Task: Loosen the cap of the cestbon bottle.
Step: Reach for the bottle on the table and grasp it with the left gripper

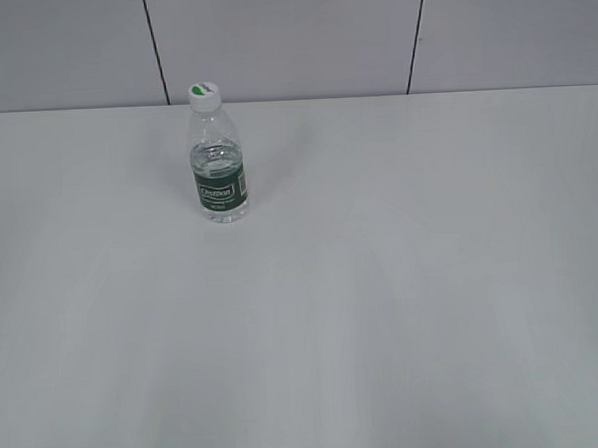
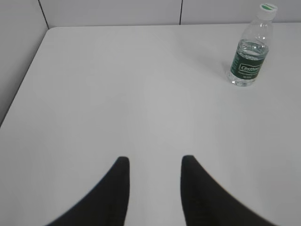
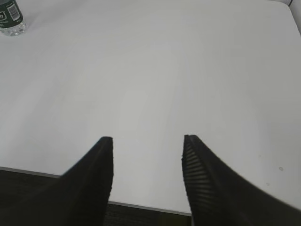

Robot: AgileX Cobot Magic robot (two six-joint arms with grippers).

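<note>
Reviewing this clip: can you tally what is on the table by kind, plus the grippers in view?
Bottles: 1, the cestbon bottle, upright on the table
Caps: 1, the cap, on the bottle's neck
Grippers: 2, left gripper and right gripper, both open and empty
Total: 4

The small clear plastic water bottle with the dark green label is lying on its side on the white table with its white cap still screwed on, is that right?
Not quite. The small clear plastic water bottle with the dark green label stands upright on the white table, not on its side. Its white cap is indeed still on. The exterior view shows this plainly, and the left wrist view agrees.
</note>
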